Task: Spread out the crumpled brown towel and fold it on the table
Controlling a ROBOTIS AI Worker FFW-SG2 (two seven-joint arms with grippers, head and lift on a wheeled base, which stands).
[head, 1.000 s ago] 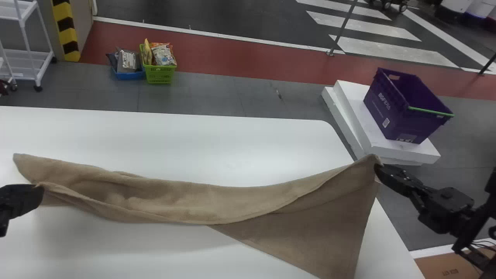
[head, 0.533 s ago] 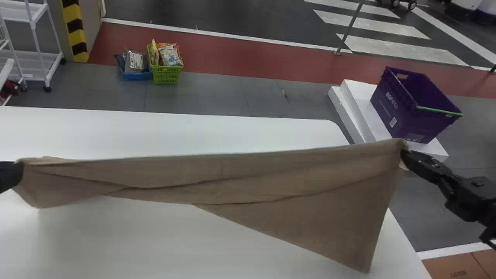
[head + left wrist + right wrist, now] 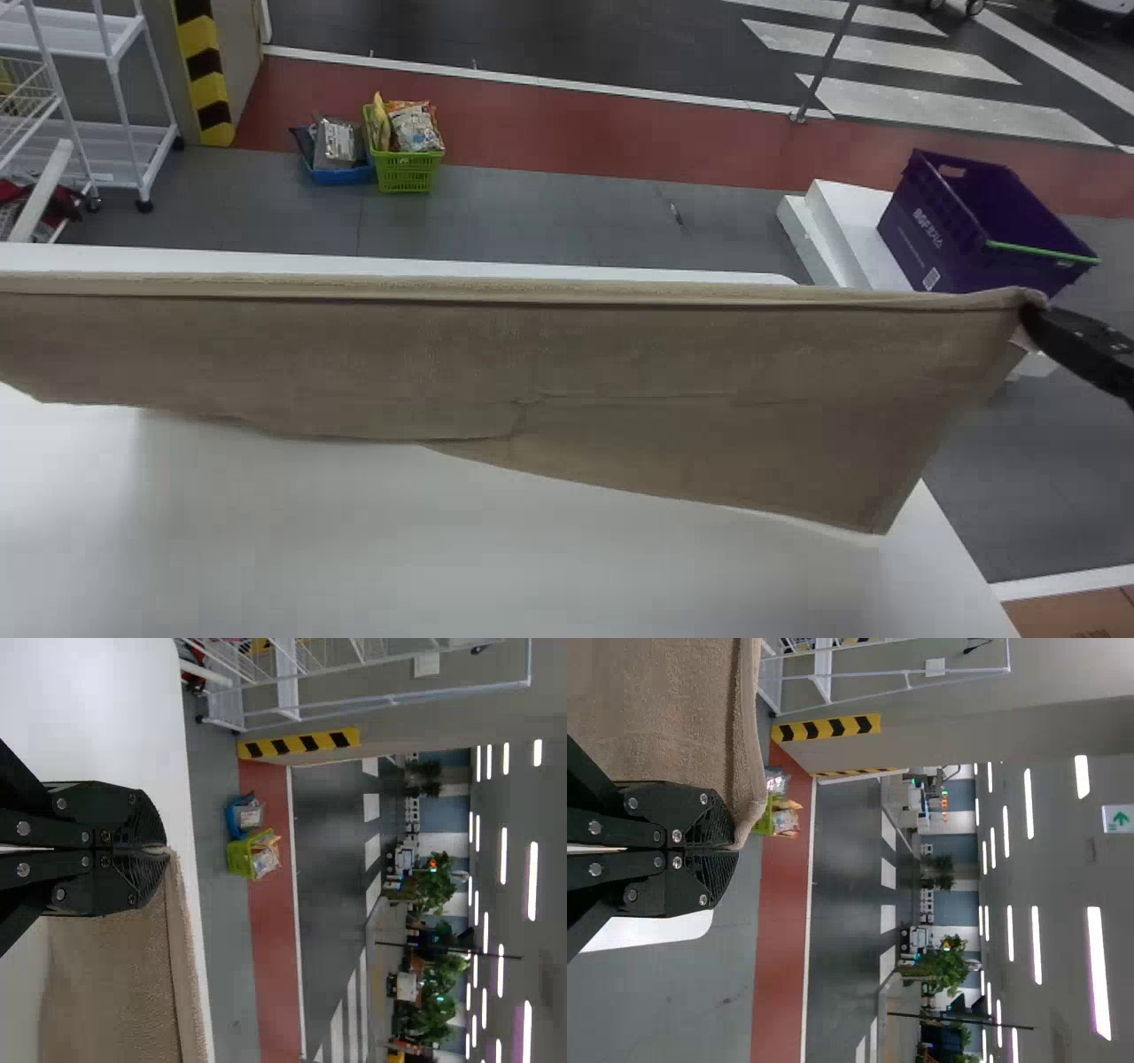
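The left end of the brown towel (image 3: 443, 354) runs out past the head view's left edge, and the right edge cuts through the arm behind the right gripper (image 3: 1035, 321). The towel hides the far right corner of the table (image 3: 443, 549), whose near side is lost below the bottom edge. It also covers the foot of the purple crate (image 3: 939, 221) and part of the white slabs (image 3: 842, 235). The white cart (image 3: 133, 128) and the cardboard box (image 3: 1072, 613) are cut off. The left gripper (image 3: 164, 851) hides the bit of cloth it pinches. In the right wrist view, cloth overlaps the green basket (image 3: 762, 822).
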